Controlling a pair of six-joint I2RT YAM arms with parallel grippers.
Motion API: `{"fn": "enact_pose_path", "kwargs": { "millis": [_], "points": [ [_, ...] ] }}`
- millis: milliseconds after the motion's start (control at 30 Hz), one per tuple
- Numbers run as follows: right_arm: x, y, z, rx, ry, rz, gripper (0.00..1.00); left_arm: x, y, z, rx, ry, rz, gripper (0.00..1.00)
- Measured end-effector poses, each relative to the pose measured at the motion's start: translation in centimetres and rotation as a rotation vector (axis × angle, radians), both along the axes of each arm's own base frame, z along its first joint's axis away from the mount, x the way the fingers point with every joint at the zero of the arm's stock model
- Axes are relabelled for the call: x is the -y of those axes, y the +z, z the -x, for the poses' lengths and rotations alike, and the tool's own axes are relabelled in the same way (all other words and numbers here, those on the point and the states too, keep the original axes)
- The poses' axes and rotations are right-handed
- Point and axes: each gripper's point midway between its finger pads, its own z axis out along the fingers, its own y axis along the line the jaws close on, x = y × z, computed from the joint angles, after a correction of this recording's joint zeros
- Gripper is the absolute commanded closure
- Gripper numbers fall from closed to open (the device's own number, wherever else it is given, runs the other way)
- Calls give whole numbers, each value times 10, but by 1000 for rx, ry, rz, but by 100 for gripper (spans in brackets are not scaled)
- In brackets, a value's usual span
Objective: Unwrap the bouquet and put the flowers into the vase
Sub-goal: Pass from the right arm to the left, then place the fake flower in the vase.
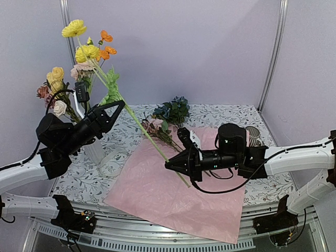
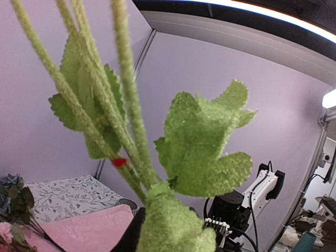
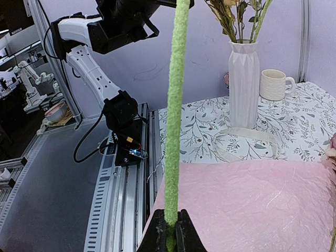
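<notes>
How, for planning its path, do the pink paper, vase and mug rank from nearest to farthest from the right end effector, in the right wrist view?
1. Pink paper, just below and to the right.
2. Vase, ahead on the right.
3. Mug, behind the vase, farther right.

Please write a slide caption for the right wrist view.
Right gripper shut on a fuzzy green flower stem above pink crinkled wrapping paper, tall white faceted vase behind.

Left arm [image 1: 58, 137] hides most of the vase [image 1: 96, 151].
</notes>
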Motion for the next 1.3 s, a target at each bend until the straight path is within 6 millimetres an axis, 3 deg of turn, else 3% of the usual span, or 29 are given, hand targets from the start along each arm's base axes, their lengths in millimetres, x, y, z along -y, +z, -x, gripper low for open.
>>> {"fn": "enact_pose_path", "kwargs": {
  "millis": [133,233,300,467,633,800,967,1133,1300],
  "points": [
    [-1,1,1,5,1,-3,92,1,-4,-2,-13,3,-11,86],
    [-1,3,0,9,-5,-6,91,1,-6,-3,-20,9,-16,100],
    [-2,2,-2,9,-12,-5,88,1,-5,-4,-21,12,-15,100],
    [-3,-2,-5,10,-28,5,53,2,-11,-6,-44,19,-38,100],
    [-2,0,-17,23,-95,3,30,4,-25,-12,-76,46,-98,100],
    [11,6,-36,63,-234,-2,16,-4,-36,-22,-109,137,-205,100],
    [43,29,-71,140,-496,-28,0,-27,-12,-26,-84,267,-279,100],
    [80,22,-105,205,-767,23,1,-58,31,-18,-8,390,-297,100],
    [102,15,-121,273,-901,85,1,-80,58,-14,45,490,-319,100]
  ]
}}
